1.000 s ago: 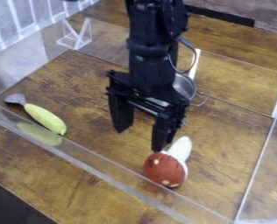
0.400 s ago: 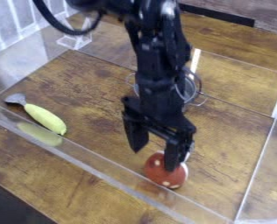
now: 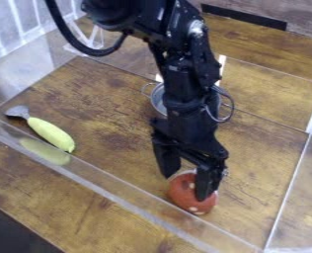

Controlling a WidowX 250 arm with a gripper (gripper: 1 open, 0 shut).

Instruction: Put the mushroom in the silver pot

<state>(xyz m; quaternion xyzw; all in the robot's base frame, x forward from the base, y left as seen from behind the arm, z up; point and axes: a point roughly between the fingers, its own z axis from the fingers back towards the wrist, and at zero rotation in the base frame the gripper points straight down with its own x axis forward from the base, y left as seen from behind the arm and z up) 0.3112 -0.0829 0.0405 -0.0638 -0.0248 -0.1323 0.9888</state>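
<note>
The mushroom lies on the wooden table near the front clear wall, its red-brown cap showing below the fingers. My gripper hangs straight over it, open, with one black finger on each side of the cap. The stem is hidden behind the fingers. The silver pot stands behind the arm, mostly hidden by it; only its left rim and a wire handle at the right show.
A yellow-green banana-like toy lies at the left next to the clear front wall. A clear stand is at the back left. A clear side wall rises at the right.
The arm swung right and down from above the table's middle. The open gripper now straddles the mushroom, which has shifted slightly to the right.
</note>
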